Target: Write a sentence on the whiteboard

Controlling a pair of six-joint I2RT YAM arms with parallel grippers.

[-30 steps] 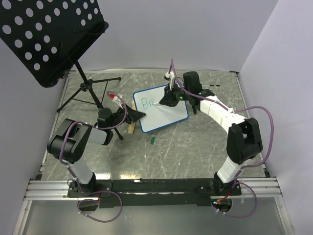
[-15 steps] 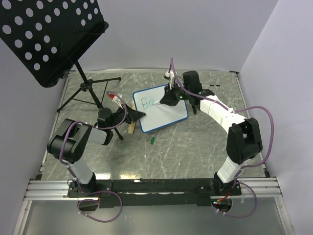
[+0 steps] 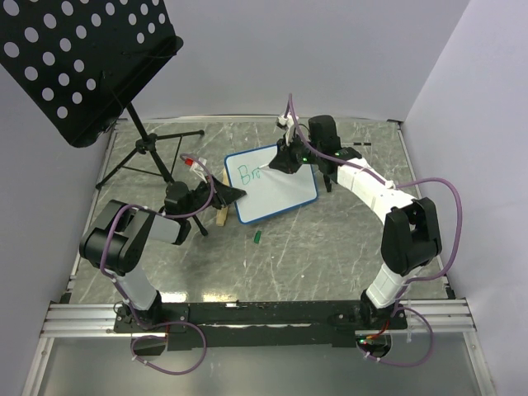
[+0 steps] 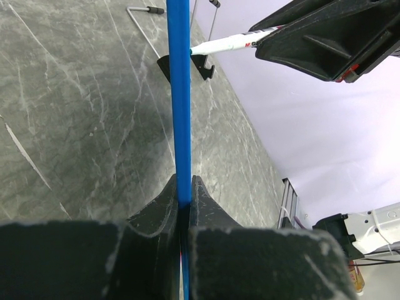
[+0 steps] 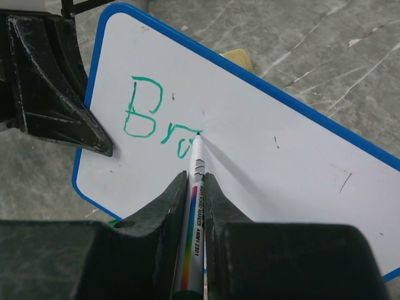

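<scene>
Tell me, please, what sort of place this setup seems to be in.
Most likely a robotics lab test cell: a grey marble-patterned tabletop boxed in by plain pale walls, two black-and-white robot arms mounted on a silver metal rail at its near edge, and a black perforated music stand.

Table: whiteboard lies near its centre, a little toward 12 o'clock; the sentence sits in the board's 10 o'clock corner; left gripper at the board's 9 o'clock edge, one jaw on either side of the rim; right gripper above the board's 12 o'clock part; marker between its fingers, tip touching the board just at 3 o'clock of the letters; wooden block just beside the board's 7 o'clock corner; small loose piece on the table at 6 o'clock of the board, apart from it; music stand at the table's 10 o'clock.
</scene>
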